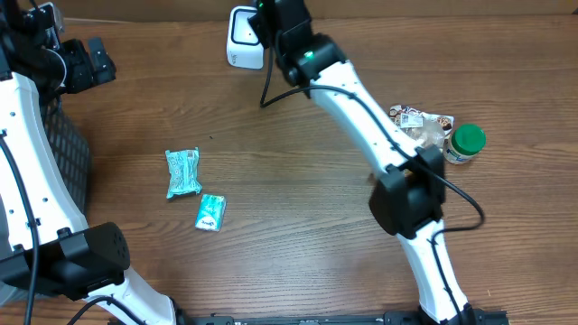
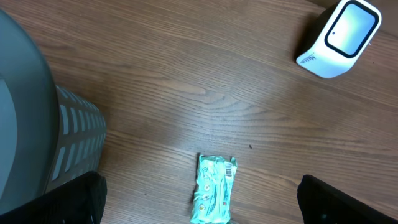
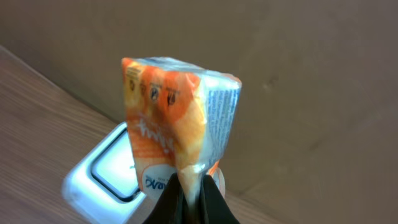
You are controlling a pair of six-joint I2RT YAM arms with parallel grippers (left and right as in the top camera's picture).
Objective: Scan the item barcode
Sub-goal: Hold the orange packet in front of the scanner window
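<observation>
The right gripper [image 3: 191,194] is pinched tight on the bottom seam of an orange packet [image 3: 174,112], holding it upright just above the white scanner [image 3: 102,177] at the far edge of the table [image 1: 298,235]. The left gripper [image 2: 205,202] hangs with jaws spread wide over a green wrapped packet [image 2: 214,186].
</observation>
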